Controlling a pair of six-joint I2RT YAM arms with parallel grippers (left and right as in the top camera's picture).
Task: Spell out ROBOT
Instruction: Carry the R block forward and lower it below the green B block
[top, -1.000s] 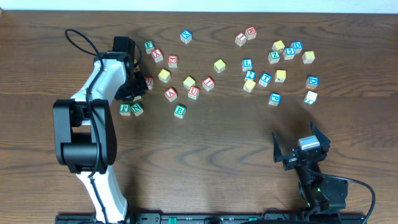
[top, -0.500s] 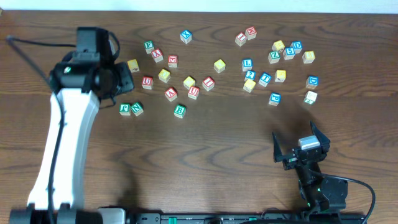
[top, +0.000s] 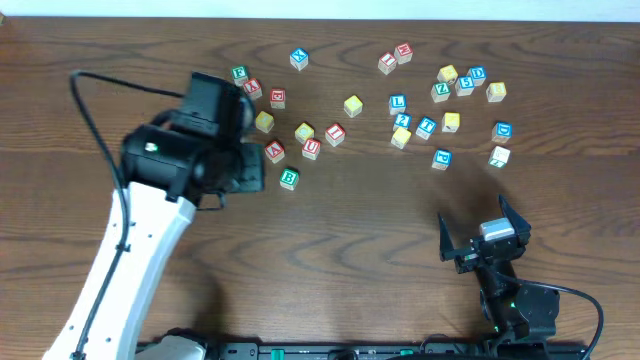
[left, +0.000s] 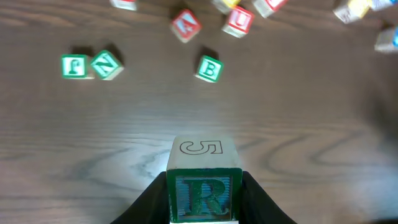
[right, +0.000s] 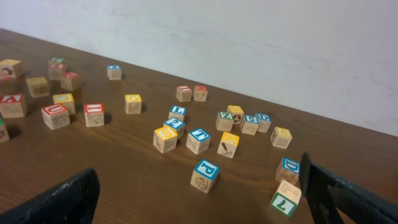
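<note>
The left fingers (left: 149, 211) clamp the green R block (left: 204, 194); the right fingers (right: 68, 200) spread wide. Open table (top: 340, 240) stretches at 6 o'clock from the B block (left: 209, 68).

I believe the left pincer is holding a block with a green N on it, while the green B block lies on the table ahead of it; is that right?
Not quite. In the left wrist view the held block in the left pincer bears a green R, not an N. The green B block does lie on the table ahead of it.

Dark wooden table (top: 330, 250), white wall (right: 249, 37)
</note>
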